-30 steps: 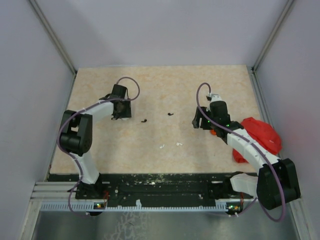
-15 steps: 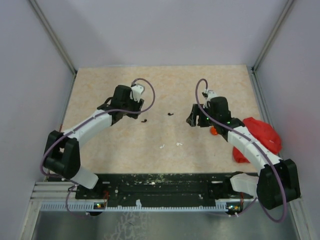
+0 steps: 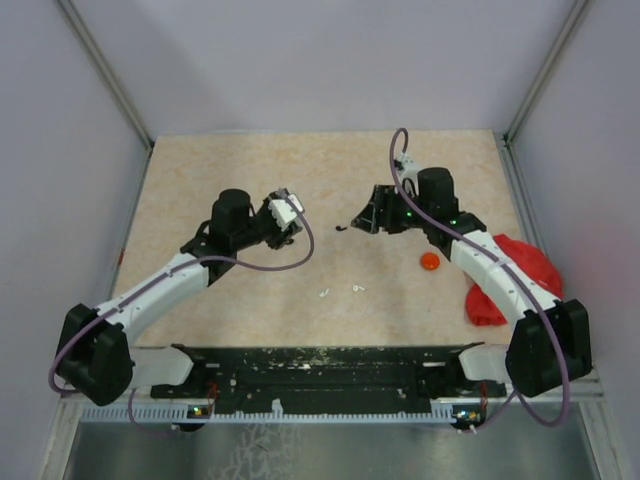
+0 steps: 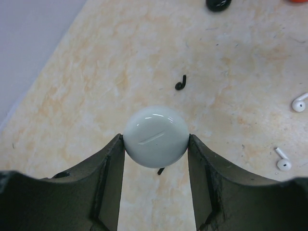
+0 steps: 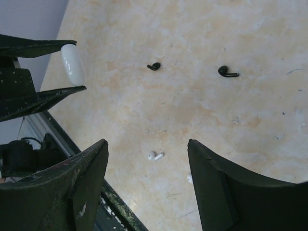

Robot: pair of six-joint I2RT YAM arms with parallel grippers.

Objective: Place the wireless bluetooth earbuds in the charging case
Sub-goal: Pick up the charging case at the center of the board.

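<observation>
White glossy round charging case (image 4: 155, 144) sits clamped in my left pincer (image 4: 155, 139); my open right pincer (image 5: 147, 144) should next move to that case.

Left gripper (image 3: 288, 210) holds a case (image 4: 155, 136) over the worktop (image 3: 200, 170), one earbud (image 4: 160, 171) beneath it, second earbud (image 3: 341, 228) by the right gripper (image 3: 358, 222), earbud pair (image 3: 324, 294) toward the near edge, loose case (image 3: 430, 262) then cloth lump (image 3: 520, 265) rightward.

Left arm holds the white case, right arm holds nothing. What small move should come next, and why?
Probably bring the right gripper to the white case to open its lid. The left gripper clamps the case, neither wrist view shows an open lid, the right gripper's fingers are spread and empty, and the white earbuds lie loose on the table.
</observation>
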